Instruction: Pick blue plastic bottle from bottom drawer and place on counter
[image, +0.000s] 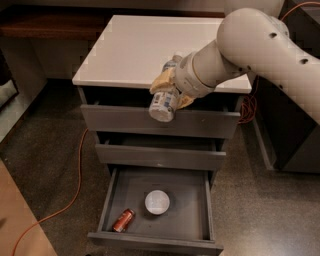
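An orange cable (77, 165) trails over the floor at the far left, out of my way. In the open bottom drawer (190, 220), low and near, a reddish can (123, 220) lies left of a white bowl (157, 202); neither is my business. The blue plastic bottle (164, 100) hangs tilted, its cap by the near edge of the counter (130, 45) and its base before the top drawer (115, 120). I judge it must rise clear of that edge before going farther in, then come upright and land base-flat. My fingers (161, 84) are clamped on the bottle, a pale pad on each side, touching nothing else. My arm (260, 45) reaches in from the right.
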